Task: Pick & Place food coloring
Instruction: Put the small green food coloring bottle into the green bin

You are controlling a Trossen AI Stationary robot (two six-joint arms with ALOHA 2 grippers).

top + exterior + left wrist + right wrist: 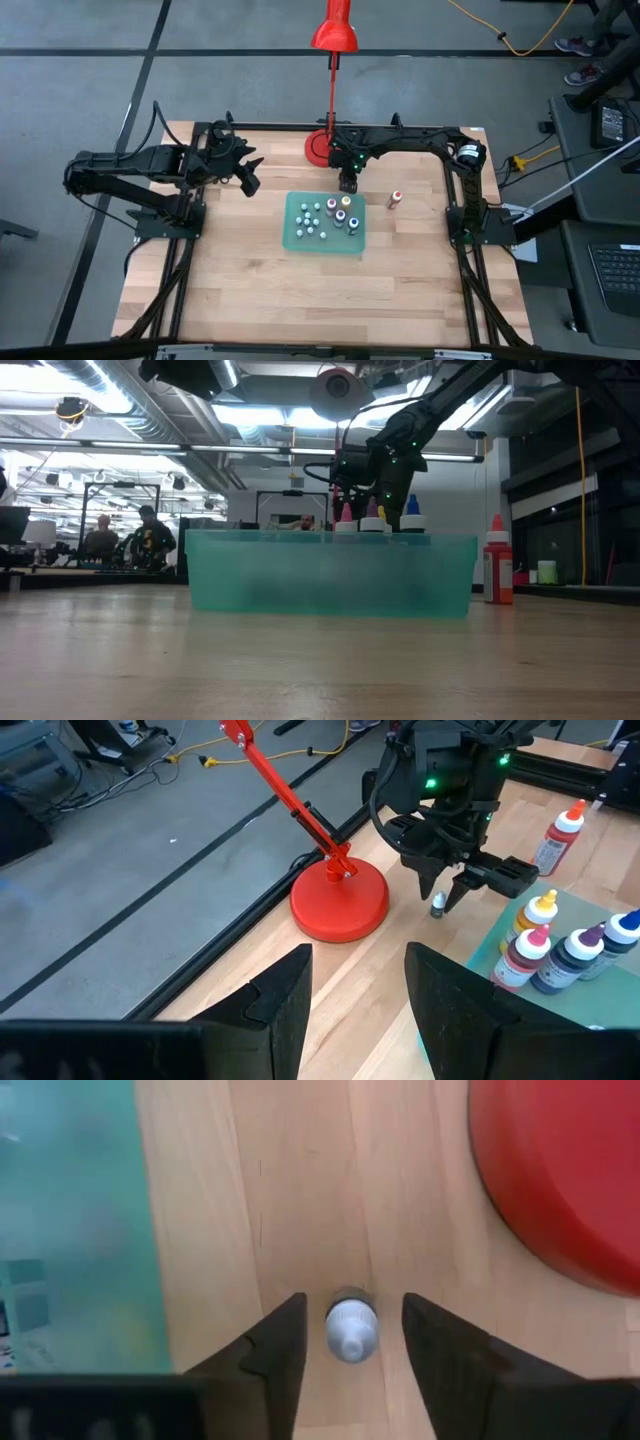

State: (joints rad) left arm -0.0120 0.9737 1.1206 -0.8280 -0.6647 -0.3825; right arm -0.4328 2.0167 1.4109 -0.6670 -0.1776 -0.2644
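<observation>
Food coloring bottle (351, 1327) shows you between the right gripper's (352, 1342) parted fingers, ungrasped, only at the wrist; overhead, the gripper hides it beside the lamp base (318, 147).

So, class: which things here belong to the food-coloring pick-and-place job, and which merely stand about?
Job:
- small bottle between the right gripper fingers
- teal tray of bottles
- red bottle on the table

Standing about:
- red lamp
- left gripper, waiting
</observation>
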